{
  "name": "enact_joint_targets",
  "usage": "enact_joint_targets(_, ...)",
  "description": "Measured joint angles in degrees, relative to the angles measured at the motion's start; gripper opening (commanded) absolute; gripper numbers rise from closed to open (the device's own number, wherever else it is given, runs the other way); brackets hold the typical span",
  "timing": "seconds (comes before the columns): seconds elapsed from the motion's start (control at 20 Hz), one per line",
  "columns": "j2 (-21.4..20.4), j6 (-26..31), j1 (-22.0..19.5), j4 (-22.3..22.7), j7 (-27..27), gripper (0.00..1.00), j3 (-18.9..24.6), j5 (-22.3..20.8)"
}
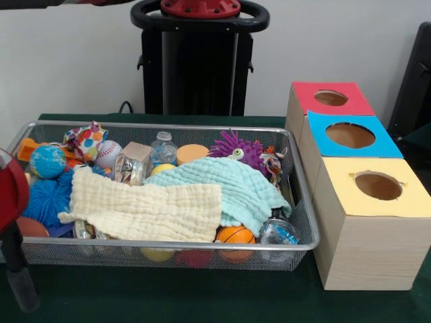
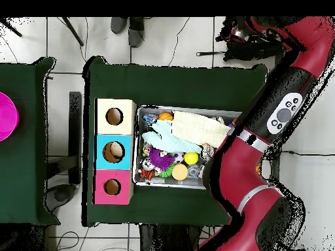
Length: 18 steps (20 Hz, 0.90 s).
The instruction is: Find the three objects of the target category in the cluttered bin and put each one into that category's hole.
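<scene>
The silver wire-mesh basket (image 1: 168, 246) (image 2: 171, 185) is full of clutter. A cream cloth (image 1: 141, 208) and a mint cloth (image 1: 232, 188) cover its middle. A small orange, black and white striped plush (image 1: 273, 165) (image 2: 145, 172) peeks out at the end nearest the boxes, beside a purple spiky ball (image 1: 236, 147). No yellow chick shows. The round hole in the red box top (image 1: 330, 98) (image 2: 112, 187) is uncovered. My arm (image 2: 262, 131) arches over the basket's other end. Its dark end (image 2: 245, 36) hangs off the table, and the gripper's state is unclear.
The blue-topped hole (image 1: 350, 135) and the yellow-topped hole (image 1: 378, 186) are in the same row of wooden boxes. Balls, a globe ball (image 1: 47, 161), a small basketball (image 1: 236, 235) and bottles fill the basket. A red and black arm part (image 1: 10, 202) stands at the front view's left edge.
</scene>
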Motion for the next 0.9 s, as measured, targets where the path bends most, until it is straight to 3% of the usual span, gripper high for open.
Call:
enact_joint_targets(0.55,0.0,0.0,-0.1,0.0,0.0,1.0,-3.5,2.4)
enact_joint_targets(0.9,0.0,0.0,-0.1,1.2,0.2,1.0,-8.1,7.7)
